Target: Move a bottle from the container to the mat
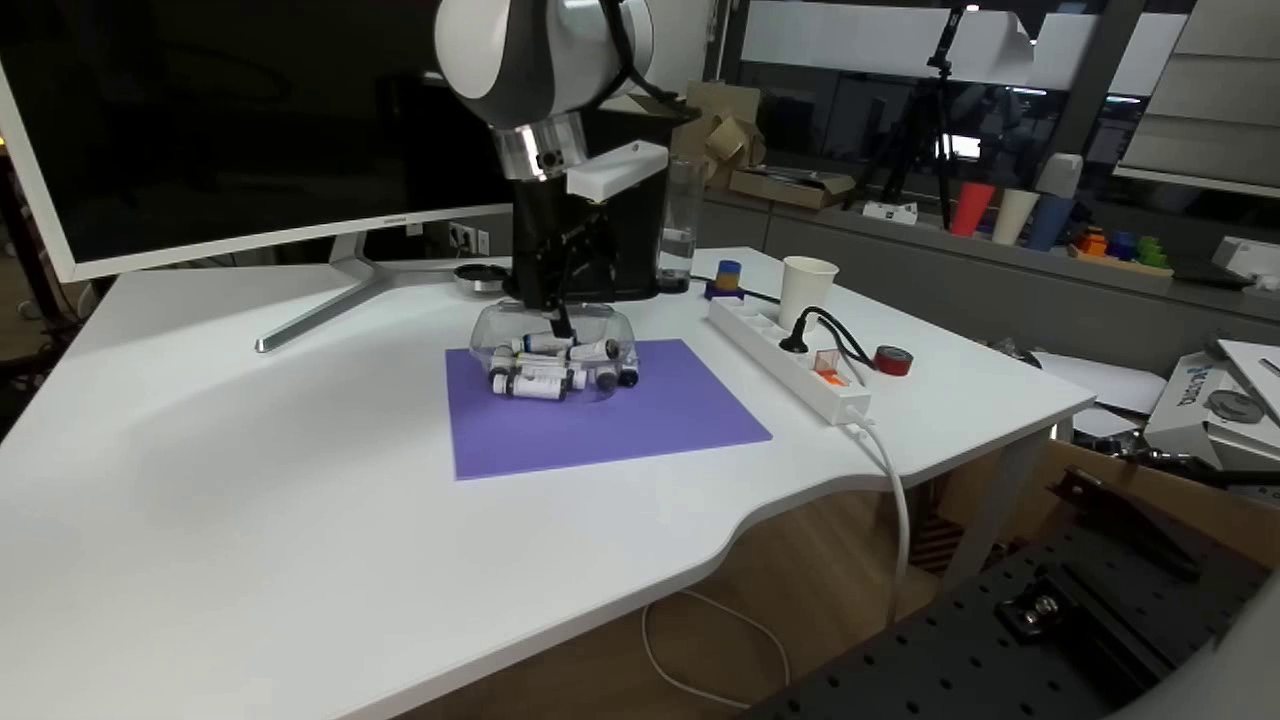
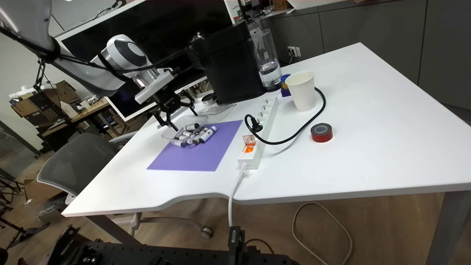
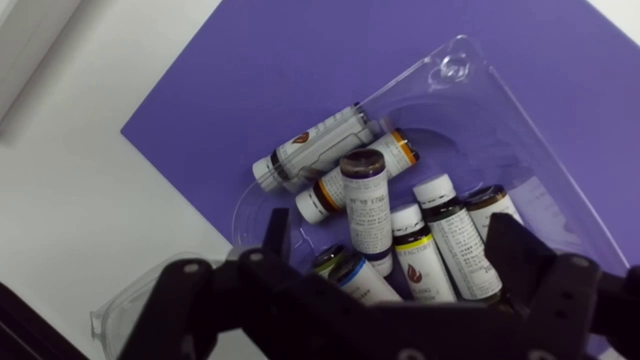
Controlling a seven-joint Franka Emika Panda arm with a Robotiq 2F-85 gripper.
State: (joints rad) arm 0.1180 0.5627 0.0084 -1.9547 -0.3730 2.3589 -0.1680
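A clear plastic container (image 1: 490, 322) stands on the purple mat (image 1: 640, 430) and holds several small bottles with white caps; its rim shows in the wrist view (image 3: 530, 120). A bottle (image 3: 320, 137) lies at the container's edge, partly seen through the clear rim; it seems to rest inside, along the wall. It also shows in an exterior view (image 2: 208, 134). My gripper (image 3: 390, 227) is open above the container, fingers spread over the bottles, holding nothing. It points down in an exterior view (image 2: 185, 120). A purple-banded bottle (image 3: 367, 205) tilts between the fingertips.
A tall black bin (image 2: 235, 70) and a clear cylinder (image 2: 270, 71) stand behind. A clear lid (image 2: 217, 109) lies behind the container. A power strip (image 1: 785, 365), a white cup (image 1: 805, 290) and red tape (image 1: 892, 361) are beside the mat. The monitor (image 1: 250, 120) stands at the back.
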